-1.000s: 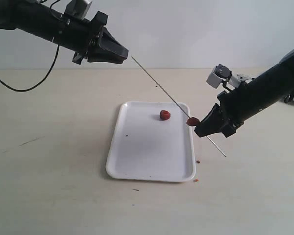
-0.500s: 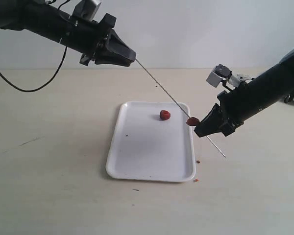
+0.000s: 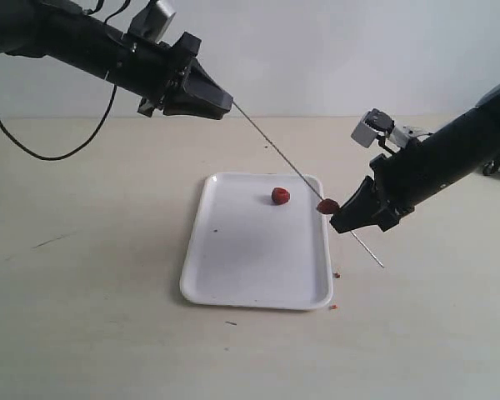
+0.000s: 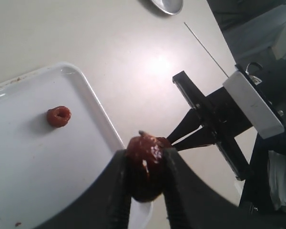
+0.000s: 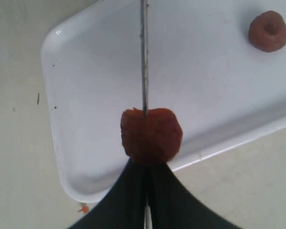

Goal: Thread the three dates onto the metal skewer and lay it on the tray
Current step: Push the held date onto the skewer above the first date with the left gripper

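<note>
Left gripper (image 3: 221,103), clamped on a date (image 4: 144,164), may be driven off-centre onto the metal skewer (image 3: 283,158) pinched at the tray's (image 3: 233,283) 2 o'clock, so the date is torn.

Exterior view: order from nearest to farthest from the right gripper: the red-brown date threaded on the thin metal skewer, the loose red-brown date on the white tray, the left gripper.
1. Threaded red-brown date, against the right gripper.
2. Loose red-brown date, on the white tray, leftward.
3. Left gripper, upper left.
</note>
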Robot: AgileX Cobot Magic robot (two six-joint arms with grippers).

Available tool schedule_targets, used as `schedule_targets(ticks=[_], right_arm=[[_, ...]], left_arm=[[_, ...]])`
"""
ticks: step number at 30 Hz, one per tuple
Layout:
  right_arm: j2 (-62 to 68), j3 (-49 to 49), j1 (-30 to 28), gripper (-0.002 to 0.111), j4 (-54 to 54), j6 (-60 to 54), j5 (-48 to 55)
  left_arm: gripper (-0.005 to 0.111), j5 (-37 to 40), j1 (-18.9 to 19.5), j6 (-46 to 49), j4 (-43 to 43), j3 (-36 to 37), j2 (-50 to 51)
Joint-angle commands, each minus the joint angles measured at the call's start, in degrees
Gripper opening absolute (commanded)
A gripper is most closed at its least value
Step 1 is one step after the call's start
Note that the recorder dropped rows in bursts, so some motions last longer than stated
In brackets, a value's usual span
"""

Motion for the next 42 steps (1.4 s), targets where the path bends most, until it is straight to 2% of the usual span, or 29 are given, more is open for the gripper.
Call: schedule_targets(ticks=[1,14,31,42], right_arm=[[-0.8,0.0,-0.2,0.000,-0.9,-0.2,0.5],[-0.8,0.0,-0.2,0.000,-1.0,-0.2,2.4],[-0.8,0.0,-0.2,0.000,0.7,-0.3,2.4],[-0.8,0.0,-0.2,0.000,2.4,-1.3,3.4]], left_arm=[[0.022,0.4,2.6,0.6,-2.0,-0.2,-0.1],[0.022,0.4,1.9,1.5,-3.2,-0.2,-0.1],[0.022,0.4,-1.2,2.3,-1.7,-0.2,0.2],[0.022,0.4,-6.9,2.5,0.8,-0.2,1.5]])
